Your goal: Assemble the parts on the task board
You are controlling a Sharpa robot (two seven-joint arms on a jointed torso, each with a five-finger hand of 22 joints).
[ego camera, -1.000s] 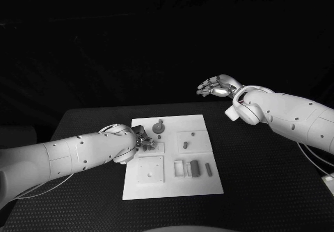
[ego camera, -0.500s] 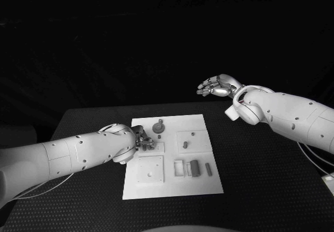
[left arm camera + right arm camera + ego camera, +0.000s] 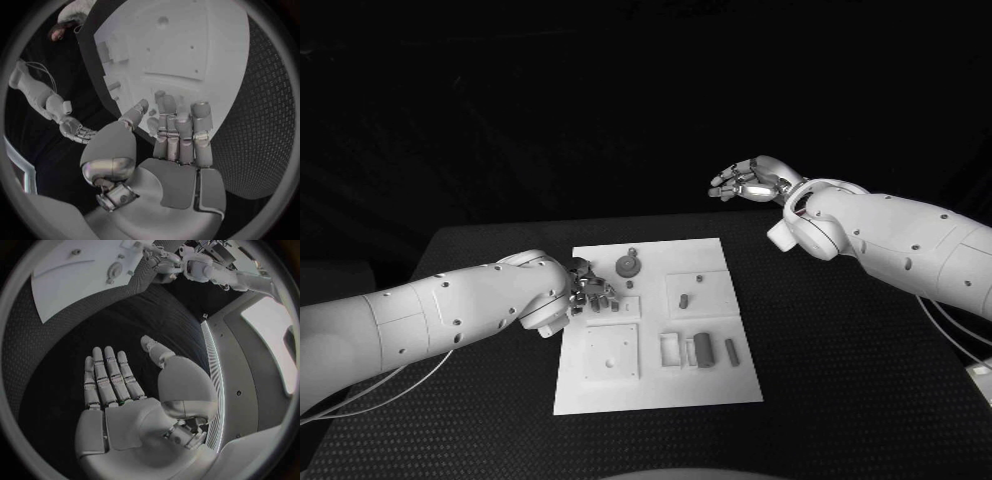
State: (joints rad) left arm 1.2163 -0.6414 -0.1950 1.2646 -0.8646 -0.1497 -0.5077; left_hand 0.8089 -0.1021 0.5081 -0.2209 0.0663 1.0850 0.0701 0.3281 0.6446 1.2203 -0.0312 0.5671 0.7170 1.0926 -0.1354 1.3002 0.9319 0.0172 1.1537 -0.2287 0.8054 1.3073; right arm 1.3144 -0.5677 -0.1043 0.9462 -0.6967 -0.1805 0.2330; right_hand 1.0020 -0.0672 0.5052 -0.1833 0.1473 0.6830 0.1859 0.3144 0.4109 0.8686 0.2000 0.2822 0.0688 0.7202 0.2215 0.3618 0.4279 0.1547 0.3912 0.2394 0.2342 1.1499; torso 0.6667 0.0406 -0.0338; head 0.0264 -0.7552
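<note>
Starting nearest the robot: the white rectangular task board [image 3: 661,385] lies flat in the middle of the black textured table [image 3: 848,370], long side running away from the robot. On its near half sit a raised white square block [image 3: 610,351] on the robot's left side and a small cluster of open white rectangular trays and a lying grey cylinder beside it to the right. Further up, a small grey peg [image 3: 685,298] stands on a raised white rectangular plate (apart from the cluster). Left hand [image 3: 593,290] hovers low over the board's left edge about mid-length, fingers straight and close together, thumb out to the side; left wrist view shows the palm [image 3: 178,175] bare and the fingertips [image 3: 201,110] pointing over the board, nothing held. Cannot tell whether the fingertips touch the board. Just beyond that hand, a round grey disc part with a short stem [image 3: 630,264] rests on the board's far end. Farthest: right hand [image 3: 753,179] raised well off the table past the board's far right corner, fingers close together and loosely curved, holding nothing; right wrist view confirms the empty palm [image 3: 128,425].
</note>
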